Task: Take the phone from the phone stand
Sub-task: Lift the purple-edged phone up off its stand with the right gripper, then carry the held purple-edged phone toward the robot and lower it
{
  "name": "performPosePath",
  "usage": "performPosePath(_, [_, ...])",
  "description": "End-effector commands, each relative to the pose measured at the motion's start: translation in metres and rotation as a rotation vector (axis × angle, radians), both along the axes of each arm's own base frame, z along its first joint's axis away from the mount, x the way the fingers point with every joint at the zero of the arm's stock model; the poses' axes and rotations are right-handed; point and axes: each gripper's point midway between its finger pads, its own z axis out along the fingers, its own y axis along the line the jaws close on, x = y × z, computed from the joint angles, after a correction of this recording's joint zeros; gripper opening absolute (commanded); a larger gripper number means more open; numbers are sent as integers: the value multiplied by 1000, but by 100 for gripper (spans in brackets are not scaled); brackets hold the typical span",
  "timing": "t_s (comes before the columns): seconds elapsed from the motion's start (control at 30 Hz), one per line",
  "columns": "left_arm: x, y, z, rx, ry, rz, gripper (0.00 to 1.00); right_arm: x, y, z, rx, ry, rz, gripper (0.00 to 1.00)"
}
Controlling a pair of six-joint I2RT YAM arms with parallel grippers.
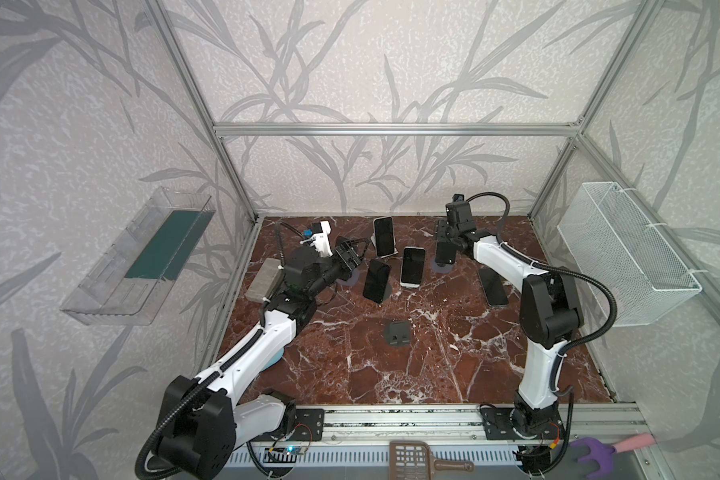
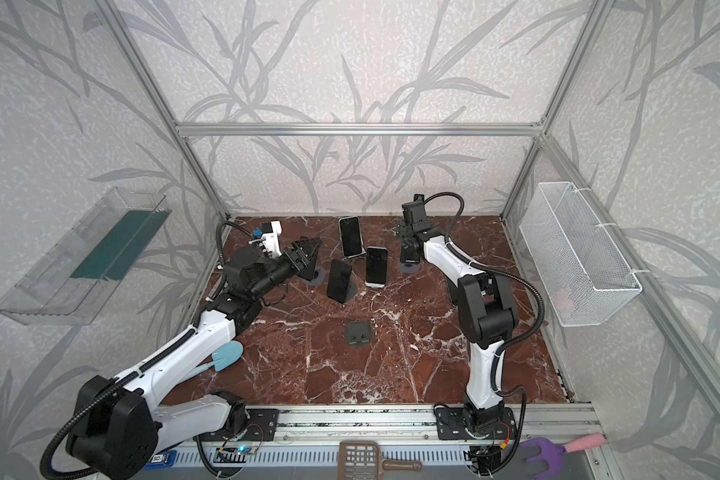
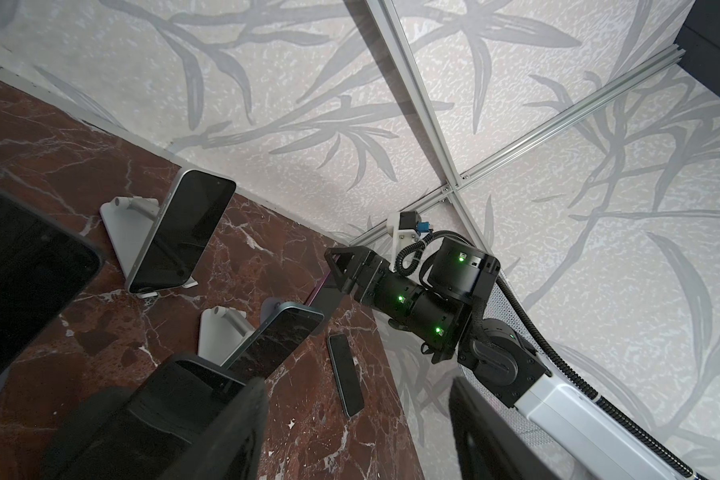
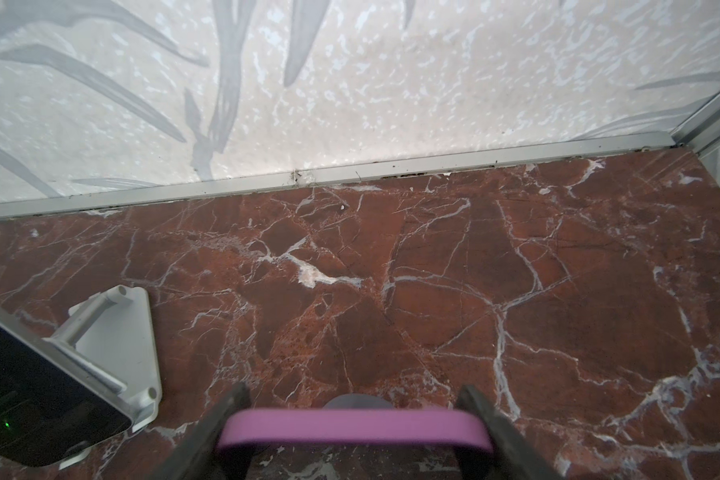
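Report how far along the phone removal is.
Done: one phone lies flat on the table, and a small black stand sits empty. In hand: the right gripper is shut on the purple-cased phone above its grey round base; whether it has cleared the stand I cannot tell. To do: four more phones lean on stands.

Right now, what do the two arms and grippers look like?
Left arm and right arm: white link shells, black joint housings, black corrugated cable conduit alongside. Left gripper and right gripper: black, triangular cut-out fingers. Green lights dot the right wrist.
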Motion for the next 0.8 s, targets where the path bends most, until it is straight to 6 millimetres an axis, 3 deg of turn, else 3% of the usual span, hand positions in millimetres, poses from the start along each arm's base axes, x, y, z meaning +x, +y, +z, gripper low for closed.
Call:
performPosePath(0.0, [-4,-1,10,-28,-33,-16,70,-2,2,62,47,-141,22,64])
performPosePath(0.2, [-3,-2,9,-40,-34,-24,70,-17,2,78,72,-159,46,63])
performPosePath(0.37, [-3,-7,10,-75,-24,-49,70,-45,-9,93,60,-192,48,62])
performPosePath(0.5, [-4,-10,7,-90,-13,-59,70,-71,-18,94,53,-190,46,61])
performPosePath(0.77, [-13,-30,3,-107,13,-116,70,-140,-41,66,7,-139,67,62])
